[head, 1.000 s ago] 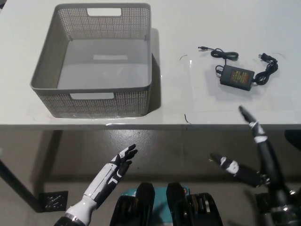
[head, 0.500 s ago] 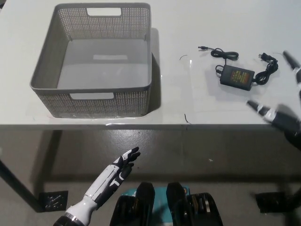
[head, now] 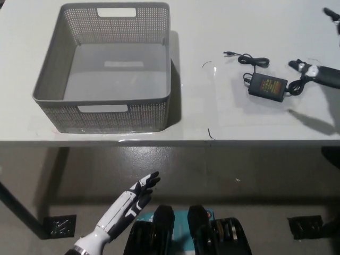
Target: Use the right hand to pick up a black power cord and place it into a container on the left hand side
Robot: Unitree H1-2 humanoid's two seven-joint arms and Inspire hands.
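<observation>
Entering at the frame's right edge, the right hand (head: 321, 74) is mostly cropped beside the cord (head: 268, 85); fingers spread, empty. Left hand (head: 133, 196) rests low, fingers together.

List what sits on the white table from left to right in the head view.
Grey perforated plastic basket → black power adapter brick with its coiled cord → black right robot hand entering at the right edge.

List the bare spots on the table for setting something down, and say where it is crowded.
Free: the strip between the gray basket and the black power cord, and the table edge before the cord. Crowded: the far right, where the right hand reaches the cord.
</observation>
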